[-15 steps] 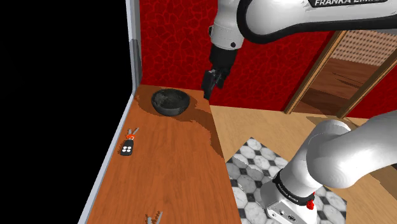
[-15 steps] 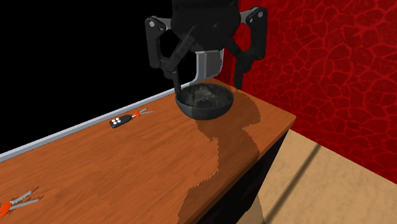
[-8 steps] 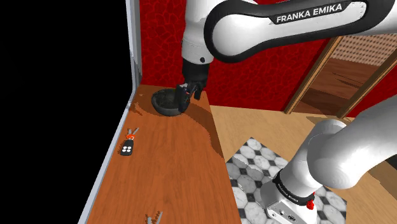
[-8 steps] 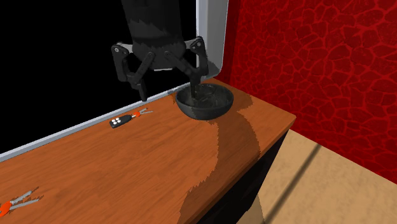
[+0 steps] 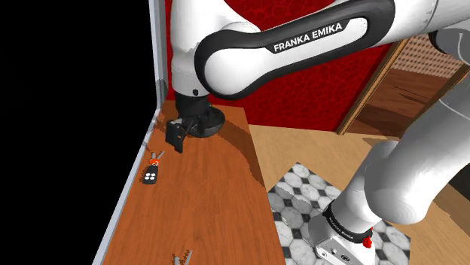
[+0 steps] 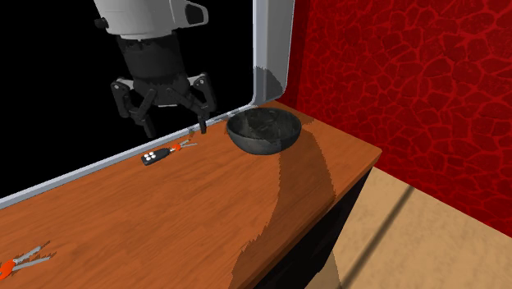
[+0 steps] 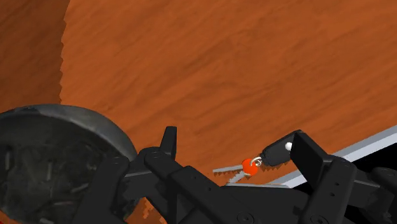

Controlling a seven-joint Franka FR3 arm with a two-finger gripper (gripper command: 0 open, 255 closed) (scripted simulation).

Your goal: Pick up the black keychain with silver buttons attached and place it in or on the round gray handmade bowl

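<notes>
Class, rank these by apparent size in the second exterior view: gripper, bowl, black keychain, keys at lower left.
Largest: the gripper.
Then the bowl.
The black keychain and the keys at lower left look alike, so unranked.

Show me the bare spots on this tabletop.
The wide middle of the wooden tabletop, between the black keychain, the dark bowl and the orange-tagged keys, lies bare. Crowded: between keychain and bowl, under the open gripper.

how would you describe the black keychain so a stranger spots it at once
On the long wooden counter, find the dark round bowl at one end. The keychain lies near it, close to the grey back rail. Unlike the key bunch at the other end, it has a black fob with pale buttons.
</notes>
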